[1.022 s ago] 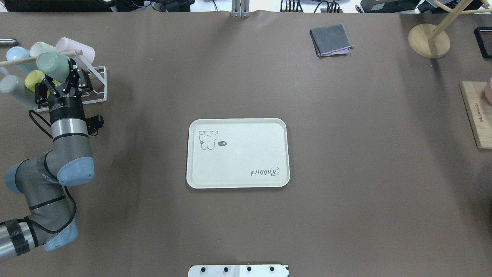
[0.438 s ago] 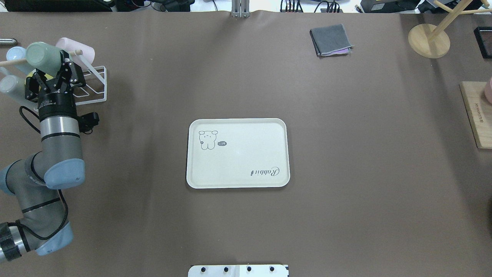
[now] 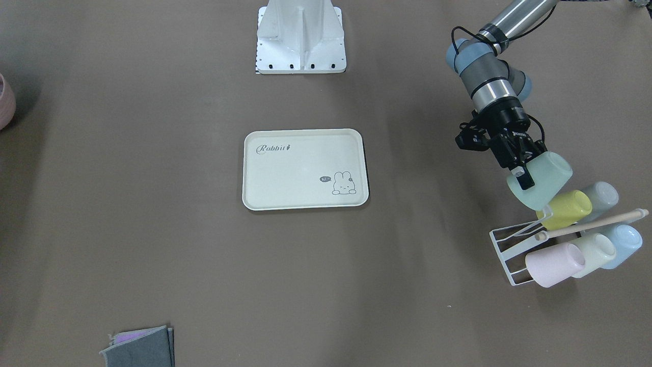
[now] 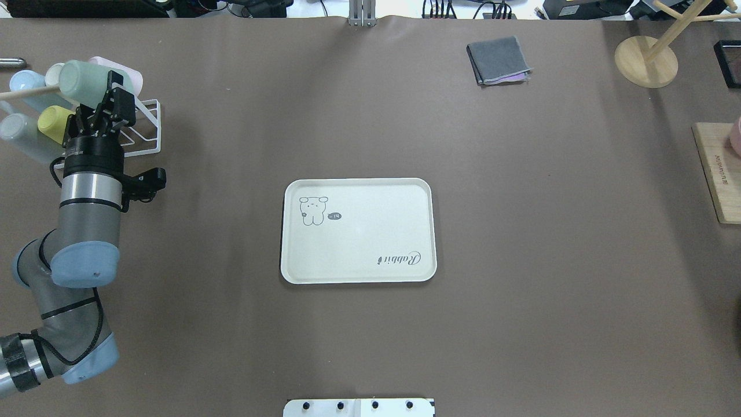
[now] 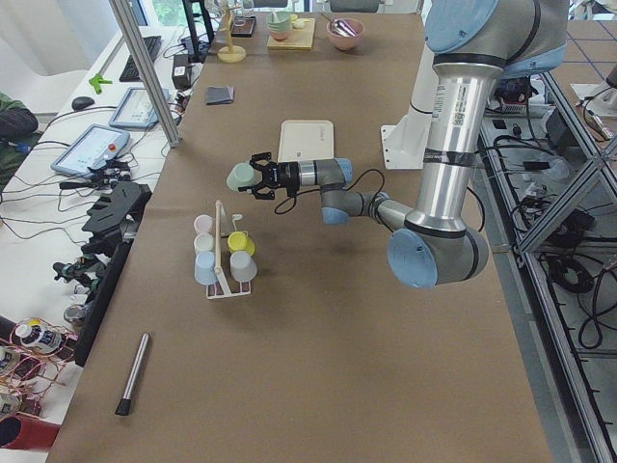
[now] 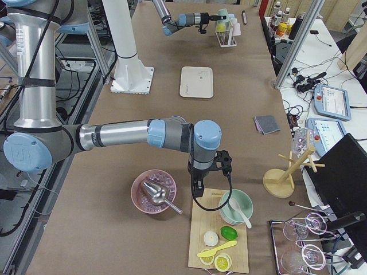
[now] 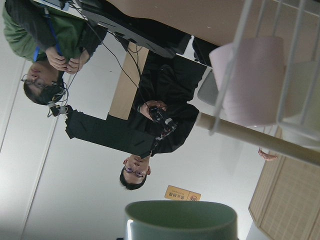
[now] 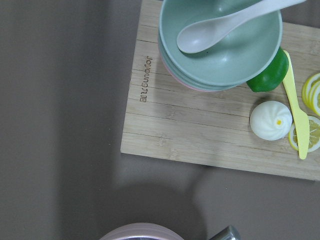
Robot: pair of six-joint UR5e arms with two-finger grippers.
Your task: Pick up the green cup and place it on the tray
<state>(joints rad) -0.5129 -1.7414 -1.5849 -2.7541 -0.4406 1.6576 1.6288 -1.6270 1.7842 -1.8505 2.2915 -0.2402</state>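
Observation:
The green cup (image 4: 78, 80) is gripped on its side in my left gripper (image 4: 101, 95), lifted over the white wire cup rack (image 4: 145, 124) at the table's far left. In the front view the cup (image 3: 547, 178) hangs just above a yellow-green cup (image 3: 568, 208). Its rim (image 7: 180, 220) fills the bottom of the left wrist view. The cream Rabbit tray (image 4: 359, 243) lies bare at mid-table, well to the right of the cup. My right gripper (image 6: 198, 186) hovers by a cutting board (image 6: 221, 229); I cannot tell if it is open or shut.
The rack holds pink (image 3: 555, 264), pale whitish-green (image 3: 593, 253) and light blue (image 3: 621, 244) cups under a wooden dowel (image 3: 596, 221). A folded grey cloth (image 4: 499, 59) and a wooden stand (image 4: 645, 61) sit far right. Teal bowls with a spoon (image 8: 220, 40) rest on the board.
My left gripper, shut on the green cup, rose a little and shifted slightly sideways. The wrist turned. The tray has not moved.

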